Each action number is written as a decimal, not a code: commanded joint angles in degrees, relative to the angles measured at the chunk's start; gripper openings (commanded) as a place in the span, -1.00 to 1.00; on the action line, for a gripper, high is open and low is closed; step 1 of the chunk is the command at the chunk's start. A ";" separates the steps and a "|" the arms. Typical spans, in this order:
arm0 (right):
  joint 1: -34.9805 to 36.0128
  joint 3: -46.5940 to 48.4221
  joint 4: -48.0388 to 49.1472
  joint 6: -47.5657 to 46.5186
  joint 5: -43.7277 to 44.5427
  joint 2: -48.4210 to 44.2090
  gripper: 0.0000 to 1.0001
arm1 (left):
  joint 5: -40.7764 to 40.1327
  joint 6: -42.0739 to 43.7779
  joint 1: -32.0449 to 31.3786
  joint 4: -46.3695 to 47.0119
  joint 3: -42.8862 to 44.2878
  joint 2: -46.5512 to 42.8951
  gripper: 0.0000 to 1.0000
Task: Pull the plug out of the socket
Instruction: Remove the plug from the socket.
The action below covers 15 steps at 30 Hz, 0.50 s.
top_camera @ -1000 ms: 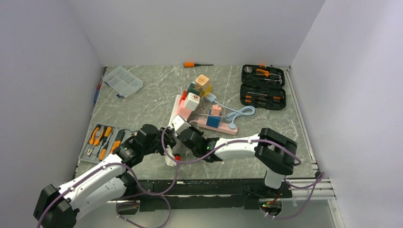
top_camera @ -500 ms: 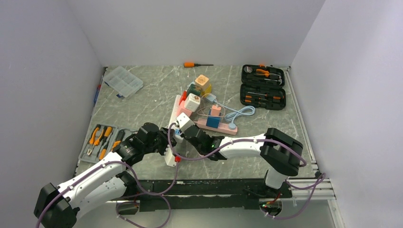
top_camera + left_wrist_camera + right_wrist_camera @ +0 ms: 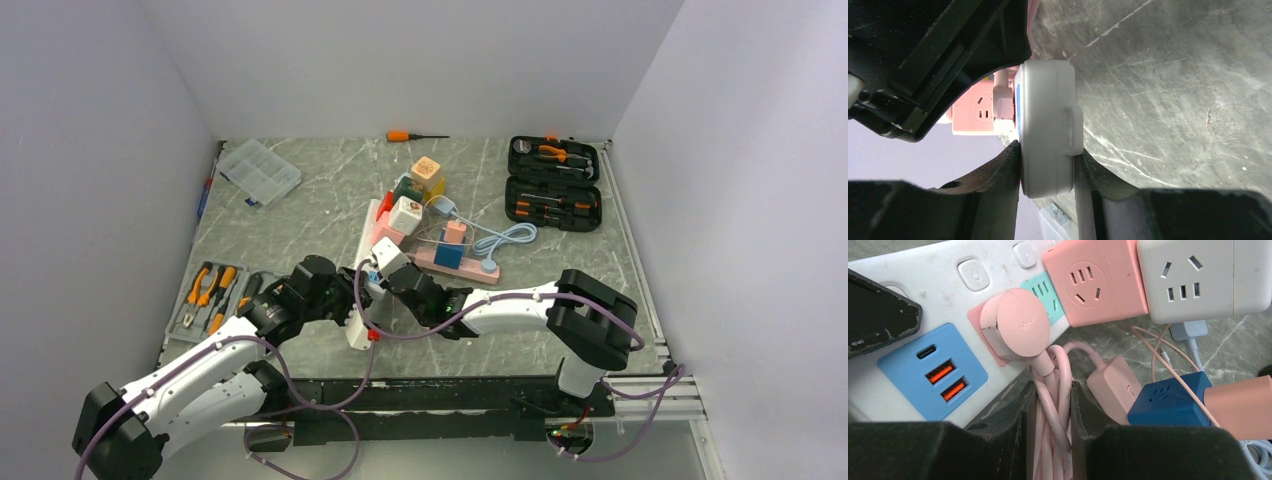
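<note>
A grey marbled table (image 3: 300,215) sits boxed in by plain white walls (image 3: 420,60). On it lie a clear organiser box (image 3: 259,170), an orange screwdriver (image 3: 414,135), an open black tool case (image 3: 553,183) and a tray of pliers (image 3: 208,296). Cube adapters (image 3: 405,213) are clustered at the middle.

The left claw (image 3: 1045,162) is clamped on the end of the white power strip (image 3: 993,270). The right claw (image 3: 1053,395) is clenched around the pink cable (image 3: 1048,367) just below the pink plug (image 3: 1015,329) — the plug is seated in the strip's socket.

Compared with a second ago, the right arm's elbow sits further right and its claw has edged toward the far side. Over the last half second almost nothing has changed — both grips are as they were.
</note>
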 commanded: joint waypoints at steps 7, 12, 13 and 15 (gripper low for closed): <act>-4.26 -1.47 9.82 1.77 12.49 -6.10 -1.00 | -1.98 -3.90 -0.75 -11.72 -2.17 0.69 -1.00; -5.29 -2.59 10.10 2.74 13.70 -7.45 -1.00 | -2.90 -3.75 -1.00 -10.49 -5.32 -1.16 -1.00; -5.91 -2.85 9.98 3.35 14.01 -7.76 -1.00 | -2.77 -3.83 -1.08 -10.75 -5.64 -1.35 -1.00; -6.68 -2.91 9.31 4.58 13.57 -8.17 -1.00 | -2.76 -4.13 -1.18 -11.03 -6.00 -1.44 -1.00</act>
